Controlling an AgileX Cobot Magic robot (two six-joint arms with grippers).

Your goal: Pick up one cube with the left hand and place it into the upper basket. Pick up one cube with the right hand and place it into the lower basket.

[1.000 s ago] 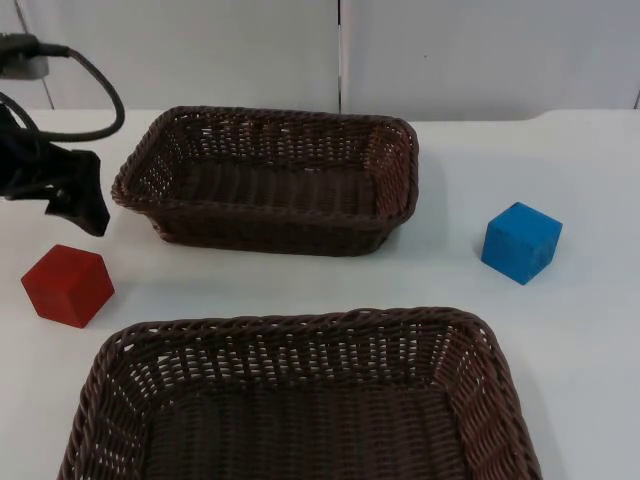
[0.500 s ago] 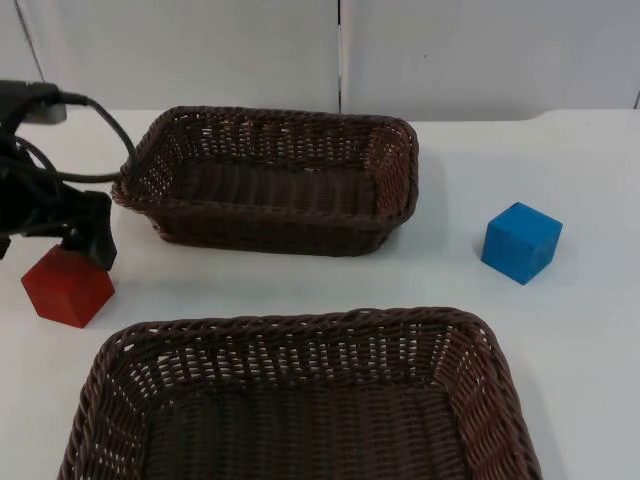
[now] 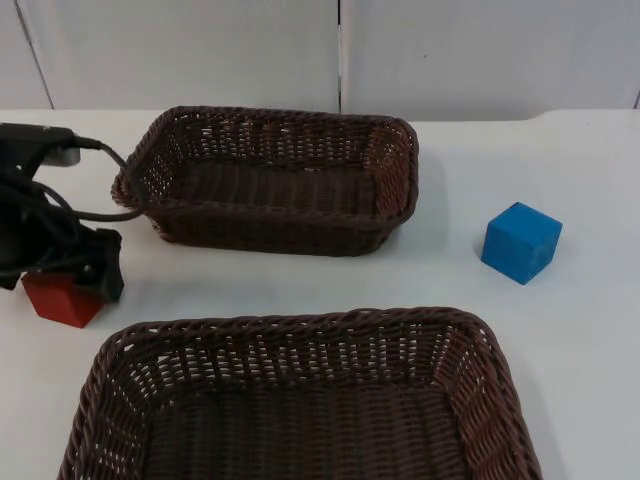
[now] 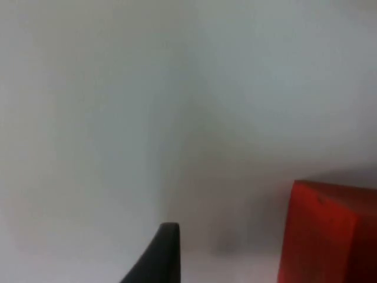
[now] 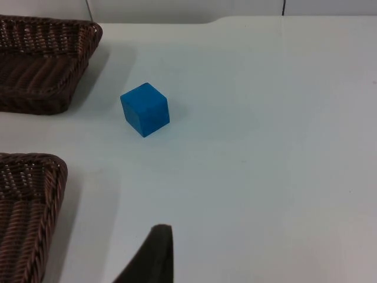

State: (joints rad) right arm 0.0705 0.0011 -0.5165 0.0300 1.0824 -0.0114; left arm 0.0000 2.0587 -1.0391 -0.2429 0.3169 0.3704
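Note:
A red cube (image 3: 62, 303) lies on the white table at the left, in front of the upper basket's (image 3: 272, 115) left end. My left gripper (image 3: 58, 284) is down over it, open, one finger on each side of the cube. In the left wrist view a black fingertip (image 4: 158, 254) stands a gap away from the red cube (image 4: 331, 234). A blue cube (image 3: 521, 243) rests alone at the right, and the right wrist view has this blue cube (image 5: 145, 109) well ahead of my waiting right arm's fingertip (image 5: 153, 253). The lower basket (image 3: 300, 322) sits nearest the front.
Both brown wicker baskets hold nothing. The right wrist view takes in the upper basket's corner (image 5: 41, 65) and the lower basket's corner (image 5: 32, 171). Bare white table lies around the blue cube, and the grey partition wall stands behind.
My left gripper has come forward and down from beside the upper basket until it straddles the red cube. The cubes and baskets have not moved.

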